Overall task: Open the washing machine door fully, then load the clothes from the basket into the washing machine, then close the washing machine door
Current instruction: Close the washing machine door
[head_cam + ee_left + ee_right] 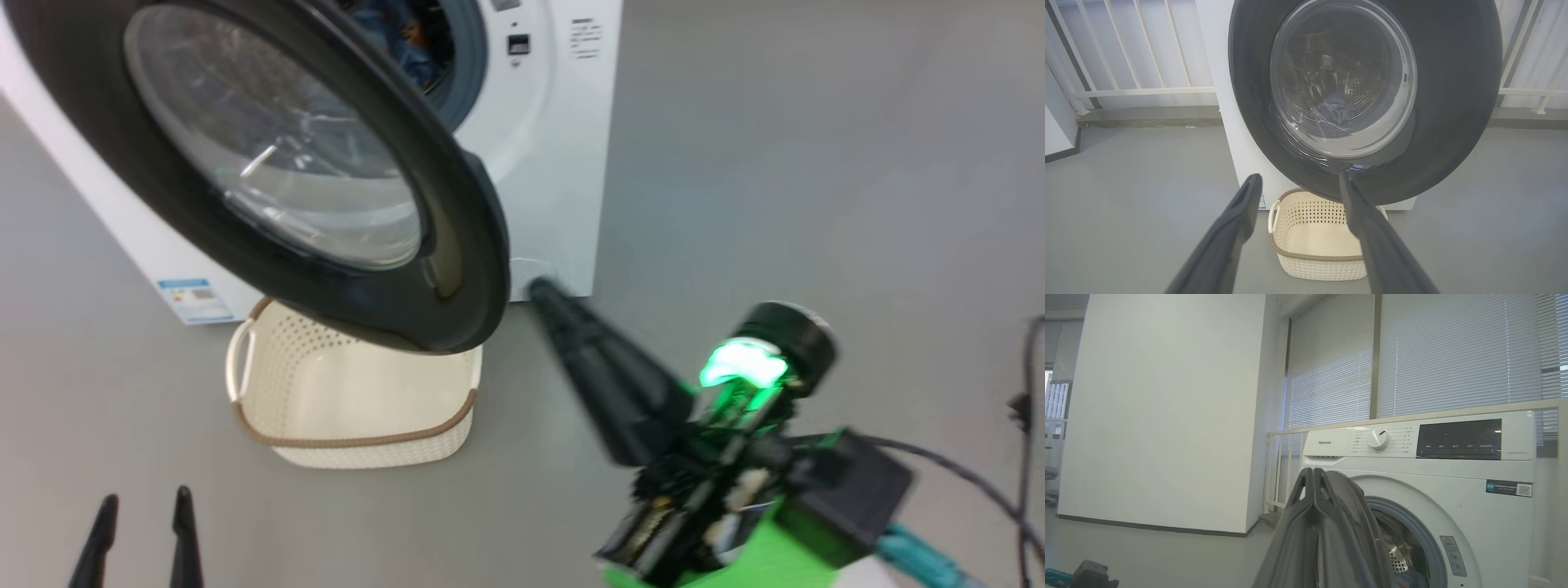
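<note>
**Washing machine door (469, 269) open, masking what lies behind**

Round, glossy black-rimmed, with bulging glass, it covers most of the drum mouth of the white front-loading washing machine (563, 163). Blue printed clothes (400, 41) peek out inside. The far end of the cream perforated basket (359, 442) is hidden beneath it. Right pincer (543, 290), pressed shut, sits by its edge, contact unclear. Left pincer (145, 495) stands wide, empty.
</note>
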